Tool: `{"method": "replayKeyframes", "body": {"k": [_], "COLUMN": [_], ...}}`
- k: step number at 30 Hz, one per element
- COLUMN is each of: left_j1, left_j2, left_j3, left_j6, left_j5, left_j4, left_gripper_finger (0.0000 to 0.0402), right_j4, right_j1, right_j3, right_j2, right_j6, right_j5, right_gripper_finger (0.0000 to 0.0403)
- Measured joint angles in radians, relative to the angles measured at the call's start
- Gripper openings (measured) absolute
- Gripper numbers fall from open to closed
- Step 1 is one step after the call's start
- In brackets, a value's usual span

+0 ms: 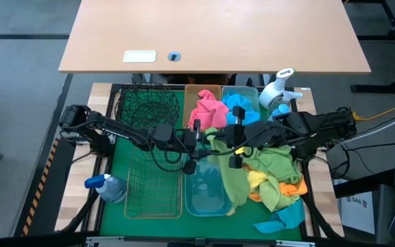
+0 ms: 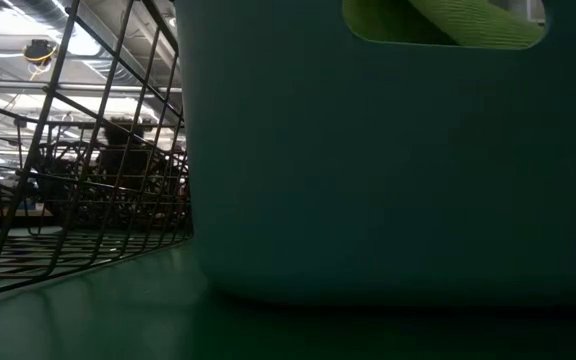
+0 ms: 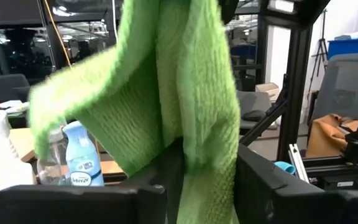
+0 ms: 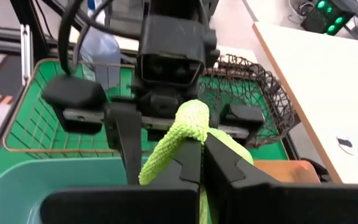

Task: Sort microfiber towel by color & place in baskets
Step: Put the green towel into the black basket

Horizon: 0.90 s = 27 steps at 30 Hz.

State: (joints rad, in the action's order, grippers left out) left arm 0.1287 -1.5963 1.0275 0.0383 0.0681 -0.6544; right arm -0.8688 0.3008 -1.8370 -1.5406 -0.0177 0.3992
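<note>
Mid-table handoff: the right gripper (image 4: 199,163), jaws pressed together, pinches a folded ridge of the green towel (image 4: 188,134) at centre of the mat, w/ the left gripper (image 1: 196,134) facing it head-on from 9 o'clock. In the left wrist view the same green towel (image 3: 166,81) hangs down between the left arm's dark fingers (image 3: 257,180), which stand apart on either side of the cloth — spread, not yet closed on it, as far as can be judged. From above, the two grippers meet almost touching, just at 12 o'clock of the pale blue bin (image 1: 206,191); the towel's long axis runs from the pinch toward 5 o'clock, draping onto the towel pile (image 1: 273,180) of green, yellow, orange and blue cloths at the table's 4 o'clock. Outward: the black mesh basket (image 1: 149,106) sits at 10 o'clock of the pinch and looks the likely home for this colour; the left arm is clearly the nearer one to it, the right arm would have to reach across. The wire basket (image 1: 146,185) lies at 7 o'clock, the amber bin (image 1: 192,92) w/ a pink towel (image 1: 208,110) at 12, the blue bin (image 1: 252,92) w/ a blue towel (image 1: 238,106) at 1. Spray bottles stand at the mat's edges, one (image 1: 105,186) at 8 o'clock, one (image 1: 278,89) at 2. Next move turns on the left fingers closing before the right lets go, else the cloth drops short of the mesh basket.
</note>
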Motion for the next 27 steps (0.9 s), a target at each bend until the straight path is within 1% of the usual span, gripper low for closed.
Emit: {"method": "replayKeyframes", "body": {"k": [2, 7, 9, 11, 13, 17, 20, 22, 24, 27], "left_j1": [0.000, 0.000, 0.000, 0.000, 0.000, -0.005, -0.020, -0.038, -0.057, -0.094], "left_j2": [0.000, 0.000, 0.000, 0.000, 0.000, 0.017, 0.070, 0.117, 0.166, 0.255], "left_j3": [0.000, 0.000, 0.000, 0.000, 0.000, 0.000, 0.000, 0.000, 0.000, 0.000], "left_j6": [0.000, 0.015, 0.044, 0.050, 0.050, 0.051, 0.050, 0.050, 0.050, 0.049], "left_j5": [0.001, 0.019, 0.020, 0.019, 0.019, 0.019, 0.018, 0.018, 0.019, 0.019], "left_j4": [0.000, 0.001, 0.001, 0.001, 0.001, 0.007, 0.047, 0.083, 0.117, 0.161], "left_gripper_finger": [0.0080, 0.0011, 0.0008, 0.0009, 0.0006, 0.0004, 0.0004, 0.0004, 0.0004, 0.0004], "right_j4": [0.011, 0.009, 0.009, 0.008, 0.003, -0.041, -0.155, -0.242, -0.327, -0.453], "right_j1": [0.000, 0.000, 0.000, 0.000, 0.000, 0.000, 0.000, 0.000, 0.000, 0.000], "right_j3": [0.000, 0.000, 0.000, 0.000, -0.004, -0.045, -0.111, -0.168, -0.218, -0.273], "right_j2": [0.000, 0.000, 0.000, 0.000, 0.000, -0.001, -0.001, -0.001, 0.002, 0.001], "right_j6": [0.000, 0.000, 0.000, 0.000, 0.000, 0.000, 0.000, -0.015, -0.062, -0.112], "right_j5": [0.000, 0.000, 0.000, 0.000, -0.010, -0.014, -0.010, -0.009, -0.006, -0.007], "right_gripper_finger": [0.0003, 0.0003, 0.0005, 0.0016, 0.0038, 0.0100, 0.0140, 0.0158, 0.0168, 0.0171]}}
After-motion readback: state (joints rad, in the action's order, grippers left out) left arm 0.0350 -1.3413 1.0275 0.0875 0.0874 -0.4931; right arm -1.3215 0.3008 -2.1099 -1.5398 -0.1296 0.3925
